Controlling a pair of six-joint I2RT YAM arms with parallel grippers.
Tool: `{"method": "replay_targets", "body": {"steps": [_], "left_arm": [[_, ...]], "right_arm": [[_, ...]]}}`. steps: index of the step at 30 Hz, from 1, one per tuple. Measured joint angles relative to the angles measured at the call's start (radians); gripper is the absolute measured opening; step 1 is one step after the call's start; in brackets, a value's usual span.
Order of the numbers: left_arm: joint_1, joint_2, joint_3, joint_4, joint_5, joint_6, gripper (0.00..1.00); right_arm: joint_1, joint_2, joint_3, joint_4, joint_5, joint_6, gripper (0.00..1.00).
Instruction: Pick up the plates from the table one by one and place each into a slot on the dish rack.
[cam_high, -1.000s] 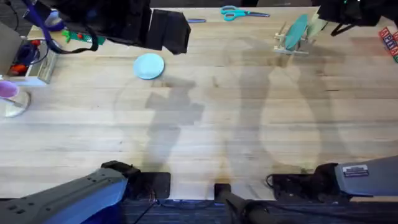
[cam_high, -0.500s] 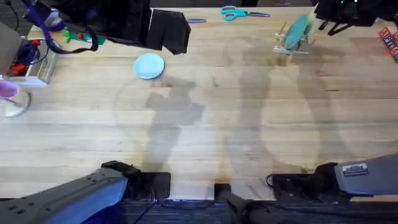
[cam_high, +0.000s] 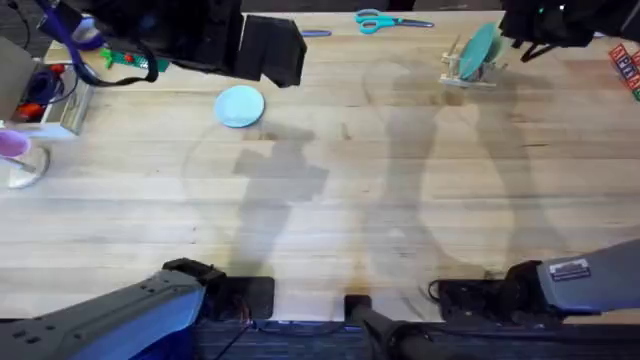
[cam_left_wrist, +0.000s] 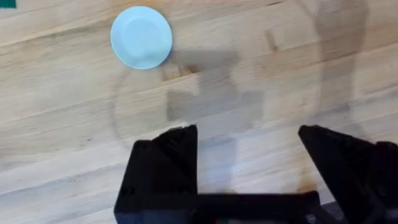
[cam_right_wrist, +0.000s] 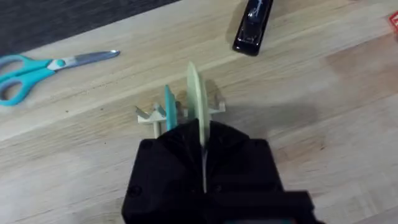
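Note:
A light blue plate (cam_high: 240, 105) (cam_left_wrist: 141, 37) lies flat on the table (cam_high: 330, 200), ahead of my left gripper (cam_left_wrist: 249, 155). That gripper hangs open and empty above the wood. My right gripper (cam_right_wrist: 202, 149) (cam_high: 530, 25) is shut on a pale yellow-cream plate (cam_right_wrist: 198, 99), held on edge over the dish rack (cam_right_wrist: 149, 115) (cam_high: 462, 70). A teal plate (cam_right_wrist: 169, 109) (cam_high: 480, 48) stands in a slot right beside it. Whether the cream plate touches the rack I cannot tell.
Teal-handled scissors (cam_high: 385, 20) (cam_right_wrist: 37, 68) lie at the far edge left of the rack, and a black stapler (cam_right_wrist: 252, 28) lies beyond it. A tray of oddments (cam_high: 45, 100) and a purple cup (cam_high: 15, 150) sit at the far left.
My right arm has moved left toward the rack with the cream plate. The left arm and the blue plate have not moved.

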Motion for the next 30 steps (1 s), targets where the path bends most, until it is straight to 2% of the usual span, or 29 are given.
{"method": "replay_targets", "body": {"steps": [27,30], "left_arm": [[0.000,0.000,0.000,0.000,0.000,0.000,0.994],[0.000,0.000,0.000,0.000,0.000,0.000,0.994]], "right_arm": [[-0.004,0.023,0.000,-0.001,-0.014,0.000,0.029],[-0.005,0.023,0.000,-0.001,-0.014,0.000,0.086]]}}
